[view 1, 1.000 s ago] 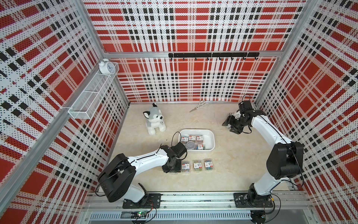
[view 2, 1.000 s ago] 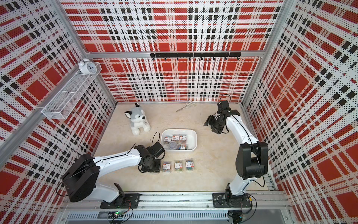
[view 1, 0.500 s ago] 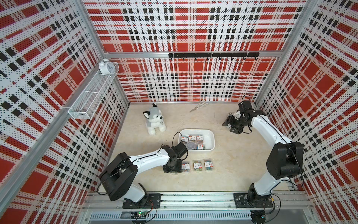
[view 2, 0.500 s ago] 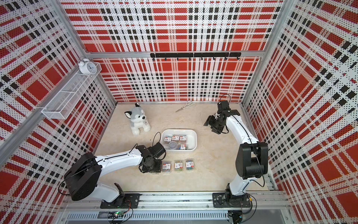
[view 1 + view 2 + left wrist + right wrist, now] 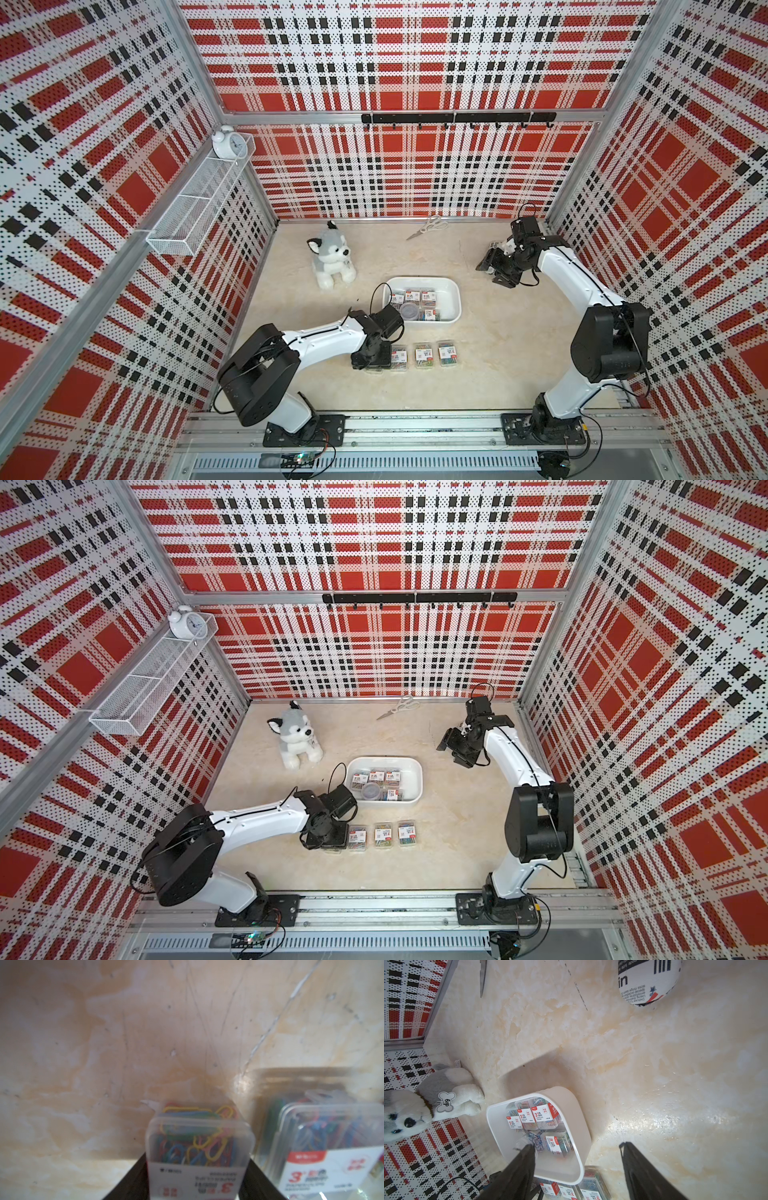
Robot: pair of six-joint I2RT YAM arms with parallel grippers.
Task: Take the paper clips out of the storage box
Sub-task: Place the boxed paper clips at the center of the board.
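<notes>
The white storage box [image 5: 452, 291] stands mid-table and holds several clear cases of paper clips [image 5: 412, 296] and a round clear tub [image 5: 409, 310]. Three more cases [image 5: 424, 355] lie in a row on the table in front of it. At the left end of that row my left gripper [image 5: 376, 362] reaches down. In the left wrist view its black fingers [image 5: 133, 1180] lie against both sides of a further case of coloured clips [image 5: 199, 1147] resting on the table. My right gripper [image 5: 576, 1146] hovers open and empty at the back right, away from the box [image 5: 579, 1126].
A plush dog [image 5: 331, 259] sits left of the box. Scissors [image 5: 430, 226] lie by the back wall. A black-and-white printed cylinder [image 5: 648, 980] lies near the right gripper. A wire basket [image 5: 195, 208] with an alarm clock [image 5: 226, 143] hangs on the left wall.
The left gripper stays at the left end of the row of cases with barely any shift. The right arm has not moved.
</notes>
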